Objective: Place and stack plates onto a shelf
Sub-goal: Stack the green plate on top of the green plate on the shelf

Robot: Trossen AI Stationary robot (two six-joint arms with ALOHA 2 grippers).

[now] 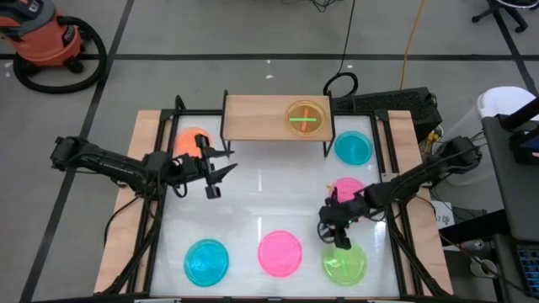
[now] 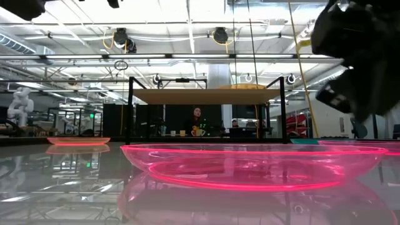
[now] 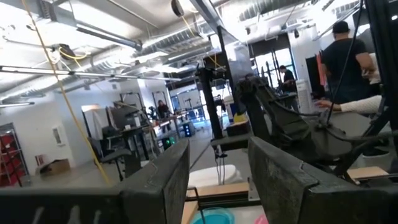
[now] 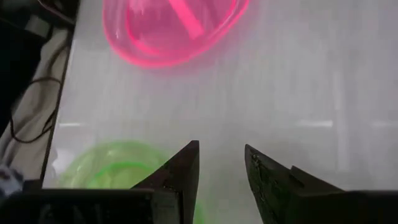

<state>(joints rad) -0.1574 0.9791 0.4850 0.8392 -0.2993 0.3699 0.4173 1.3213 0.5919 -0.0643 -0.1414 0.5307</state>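
No readable writing: pink plate [image 2: 250, 164] nearest; right gripper [image 4: 221, 165] open over green plate [image 4: 115, 165].

The left pincer [image 3: 217, 180] is being held with its two dark fingers [image 3: 155, 180] parted and nothing gripped between them. Beyond them, the right arm [image 3: 280, 124] is being seen across a workshop hall. A blue plate [image 3: 211, 218] is being glimpsed low between the fingers. At the far side, a person in a dark shirt [image 3: 342, 62] is being shown from behind.
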